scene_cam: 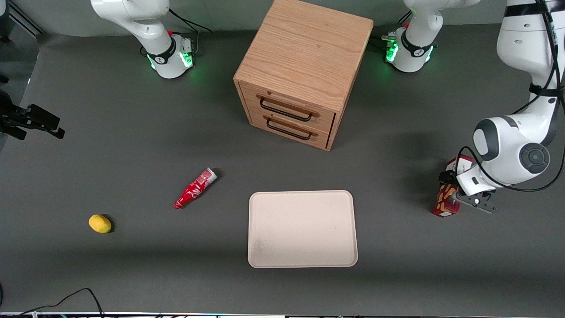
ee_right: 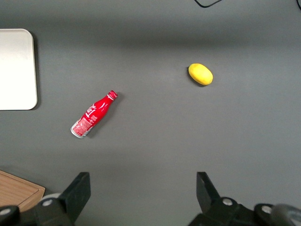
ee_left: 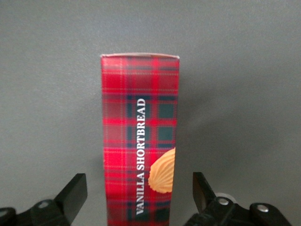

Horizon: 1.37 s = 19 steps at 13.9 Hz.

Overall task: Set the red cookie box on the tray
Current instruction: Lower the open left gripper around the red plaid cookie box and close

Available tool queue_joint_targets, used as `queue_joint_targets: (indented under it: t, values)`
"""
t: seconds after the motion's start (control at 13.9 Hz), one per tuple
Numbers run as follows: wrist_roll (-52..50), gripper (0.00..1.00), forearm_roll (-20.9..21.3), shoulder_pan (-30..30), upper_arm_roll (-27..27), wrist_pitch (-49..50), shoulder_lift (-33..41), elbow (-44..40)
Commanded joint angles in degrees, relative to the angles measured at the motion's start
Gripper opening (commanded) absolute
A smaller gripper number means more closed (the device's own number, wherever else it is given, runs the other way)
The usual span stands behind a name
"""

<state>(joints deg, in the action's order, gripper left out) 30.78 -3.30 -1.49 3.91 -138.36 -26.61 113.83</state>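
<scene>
The red cookie box rests on the dark table toward the working arm's end, well apart from the tray. Its red plaid face with "VANILLA SHORTBREAD" lettering and a cookie picture fills the left wrist view. My left gripper is lowered over the box and hides part of it in the front view. It is open: its two black fingers stand on either side of the box with a gap on each side. The cream tray is flat and bare, and one end of it shows in the right wrist view.
A wooden two-drawer cabinet stands farther from the front camera than the tray. A small red bottle lies beside the tray toward the parked arm's end. A yellow lemon-like fruit lies further that way.
</scene>
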Motion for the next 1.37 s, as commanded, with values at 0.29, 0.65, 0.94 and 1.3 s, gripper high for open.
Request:
queue_joint_targets:
  t: [0.29,0.65,0.94,1.3]
  values:
    - [1.4,0.95,-0.7,0.6,0.2,-0.8,0.8,1.0]
    - [3.0,0.11,-0.7,0.6,0.2,-0.7,1.1,1.1]
    - [3.1,0.0,-0.7,0.7,0.2,-0.2,1.4,1.0]
    - [0.9,0.0,-0.7,2.5,0.1,6.6,6.1,-0.8]
